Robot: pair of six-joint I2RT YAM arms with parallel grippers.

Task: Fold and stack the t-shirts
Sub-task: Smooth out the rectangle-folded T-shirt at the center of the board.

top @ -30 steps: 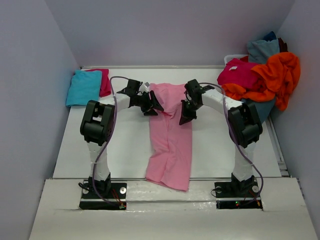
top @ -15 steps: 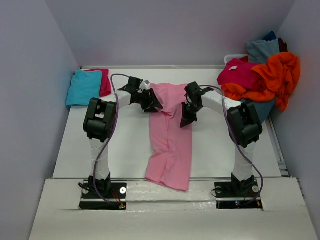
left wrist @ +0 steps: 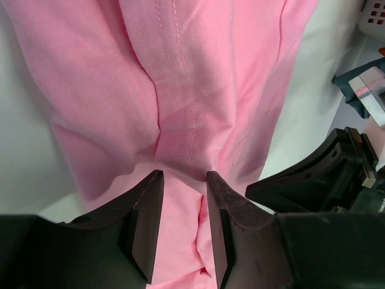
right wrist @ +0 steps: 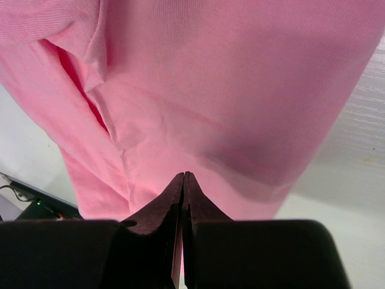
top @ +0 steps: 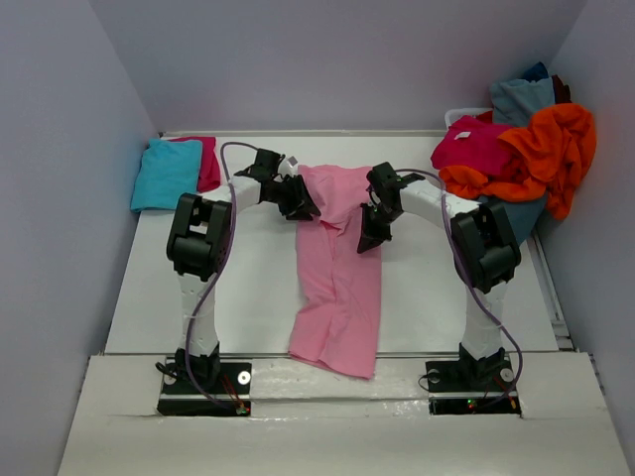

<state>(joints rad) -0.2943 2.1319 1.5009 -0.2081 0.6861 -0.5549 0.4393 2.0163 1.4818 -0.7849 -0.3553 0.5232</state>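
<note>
On the white counter (top: 248, 288), the pink shirt (top: 337, 288) is lying lengthwise between the two arms, its near end hanging over the edge. The left jaws are standing apart above its left side. The right jaws are shut and empty above its right side.

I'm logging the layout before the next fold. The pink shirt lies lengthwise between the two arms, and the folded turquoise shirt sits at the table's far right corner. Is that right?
Not quite. The top external view shows the folded turquoise shirt at the far left corner of the table, not the right. The pink shirt does lie as you say.
</note>
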